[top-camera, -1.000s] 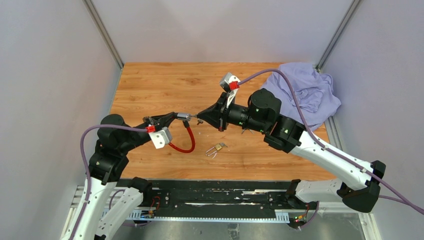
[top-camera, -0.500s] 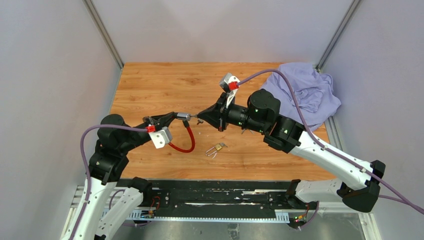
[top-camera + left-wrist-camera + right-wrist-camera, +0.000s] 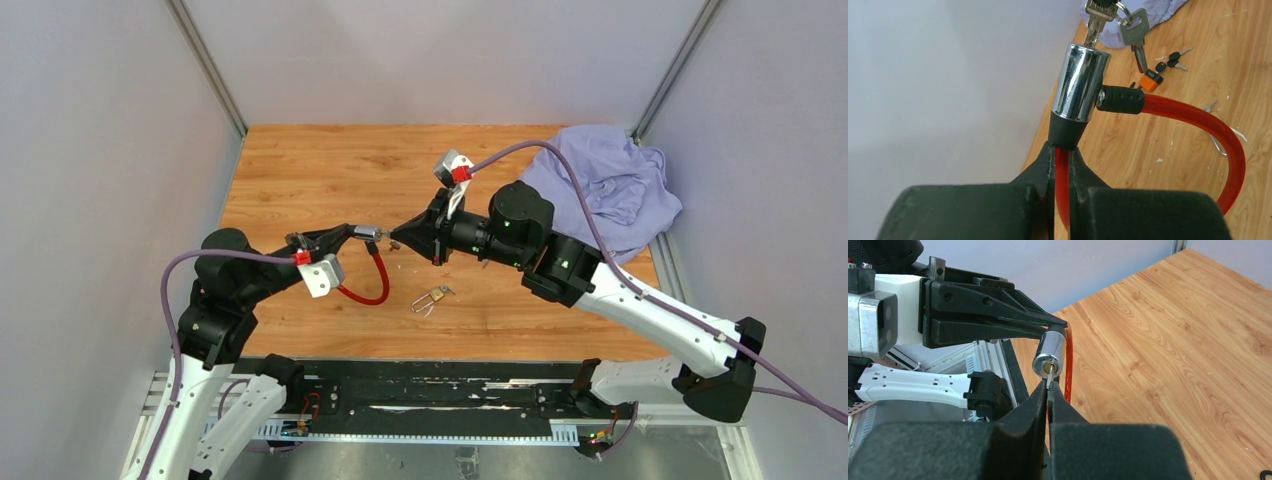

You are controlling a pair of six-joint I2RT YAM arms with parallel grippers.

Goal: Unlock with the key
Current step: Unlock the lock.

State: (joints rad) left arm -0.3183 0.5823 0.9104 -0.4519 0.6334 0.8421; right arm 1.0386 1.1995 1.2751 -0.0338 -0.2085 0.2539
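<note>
Key (image 3: 1095, 22) at keyhole (image 3: 1049, 369), pinched by right pincer (image 3: 1048, 386), lock (image 3: 1079, 82) in left pincer (image 3: 1062, 149)

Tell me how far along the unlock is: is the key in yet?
Done: the left gripper is shut on the red cable just below the chrome lock cylinder; the right gripper is shut on the key. In hand: the key's tip is at the keyhole; depth unclear. Left: seat it, turn, and free the cable's black end, now plugged into the cylinder's side.

Red cable (image 3: 1198, 114), chrome lock cylinder (image 3: 1080, 82), silver key (image 3: 1093, 27), lavender cloth (image 3: 610, 185), woodgrain table (image 3: 330, 170).
</note>
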